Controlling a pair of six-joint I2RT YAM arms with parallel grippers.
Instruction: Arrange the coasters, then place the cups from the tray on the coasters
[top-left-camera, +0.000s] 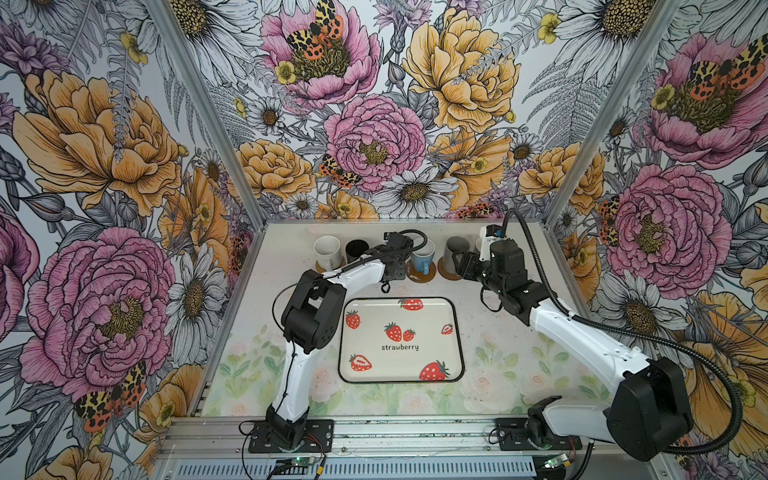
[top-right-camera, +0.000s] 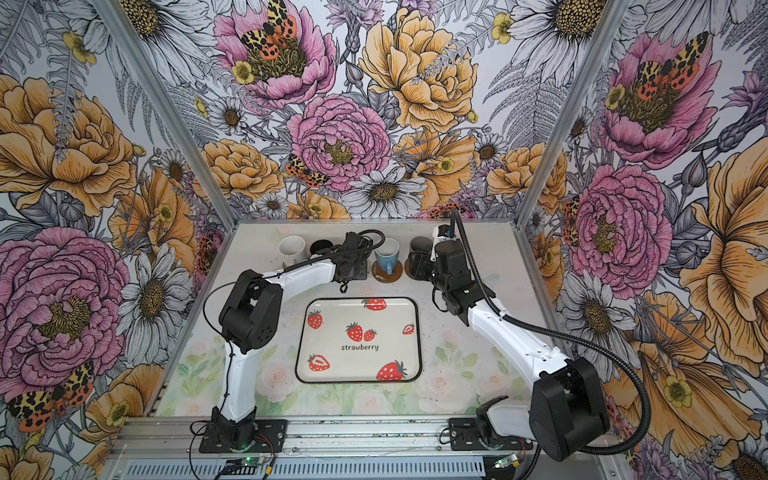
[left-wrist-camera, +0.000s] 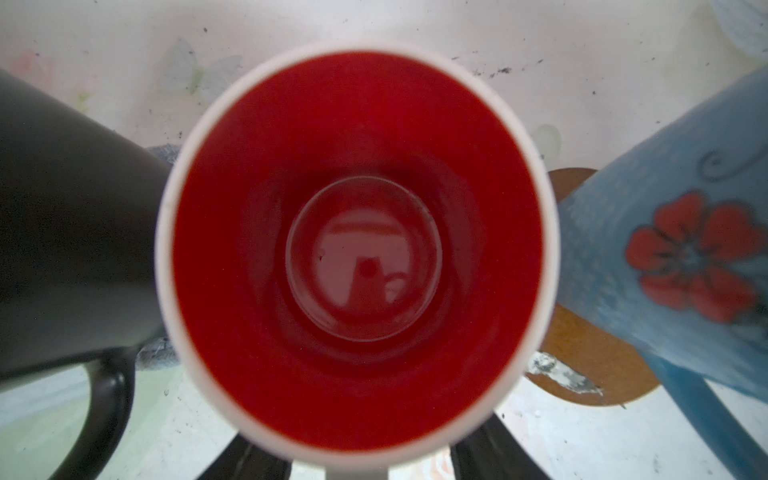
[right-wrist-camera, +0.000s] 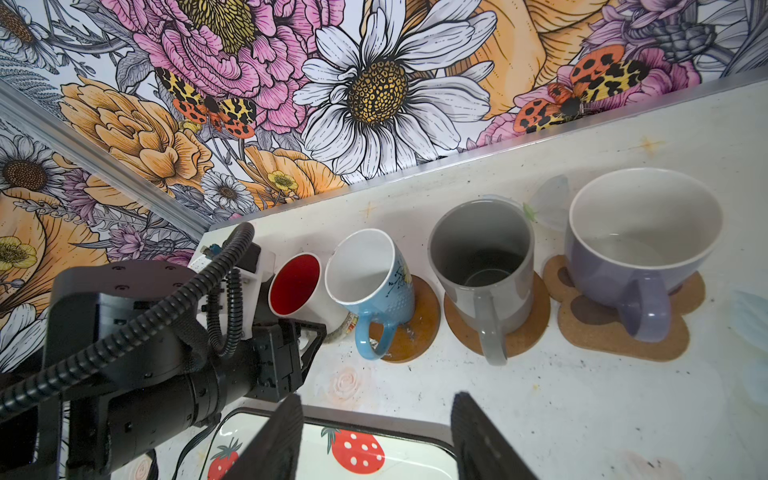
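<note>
Along the table's far edge stand the cups: white (top-left-camera: 326, 251), black (top-left-camera: 357, 249), light blue (top-left-camera: 422, 259) and grey (top-left-camera: 455, 251). The right wrist view adds the lavender cup (right-wrist-camera: 636, 253) on a paw-shaped coaster (right-wrist-camera: 590, 328), with brown discs under the blue cup (right-wrist-camera: 419, 328) and the grey cup (right-wrist-camera: 528, 328). My left gripper (left-wrist-camera: 370, 465) hangs over the white cup with red inside (left-wrist-camera: 357, 249). It is open, with a finger (left-wrist-camera: 249, 461) on each side of the handle and clear of it. My right gripper (right-wrist-camera: 376, 419) is open and empty above the far rim of the tray (top-left-camera: 453, 316), which holds nothing.
A blue-grey woven coaster (left-wrist-camera: 160, 353) shows under the black cup (left-wrist-camera: 62, 232). The flowered back wall rises just behind the row of cups. The right arm (top-left-camera: 507, 282) hides the lavender cup in both top views.
</note>
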